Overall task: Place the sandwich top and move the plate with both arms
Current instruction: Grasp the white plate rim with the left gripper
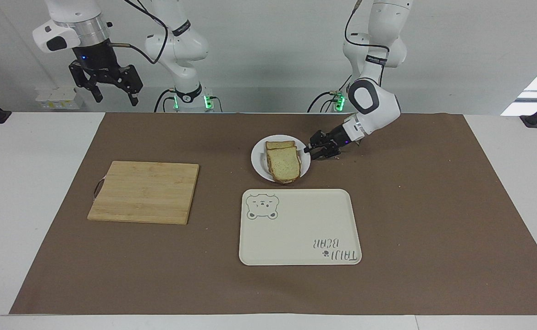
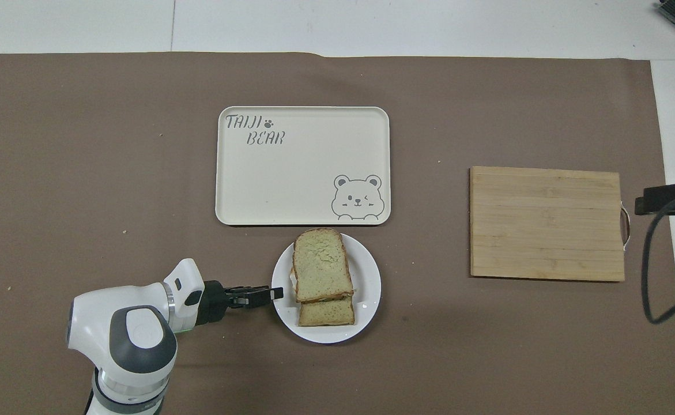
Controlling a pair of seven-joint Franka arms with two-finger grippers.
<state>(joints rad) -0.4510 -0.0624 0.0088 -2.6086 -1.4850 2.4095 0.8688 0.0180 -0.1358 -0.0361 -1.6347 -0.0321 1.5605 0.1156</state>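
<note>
Two bread slices stacked on the white plate (image 2: 365,288), sandwich top (image 2: 321,264) uppermost, long axis running toward and away from the robots, offset a bit farther out than the lower slice (image 2: 327,313). Plate on the brown mat, just nearer the robots than the cream bear tray (image 2: 302,173), bamboo cutting board (image 2: 546,223) well apart toward the right arm's end. Top-placing step looks done; plate move pending. Left gripper (image 1: 311,152) low and tilted diagonally down, tips at the plate rim on the left arm's side, fingers narrowly parted as if straddling the rim; contact or clamp not resolvable. Key relation: plate lies straight ahead of the left gripper along its approach line, so only a short push in and a close needed. Right gripper (image 1: 114,90) high in the air near the table's back edge at the right arm's end, fingers spread wide, holding nothing, waiting. Left arm clearly the nearer one; right arm needs a long reach to the plate's free rim. Risk: one-sided lift tilting the stack.
</note>
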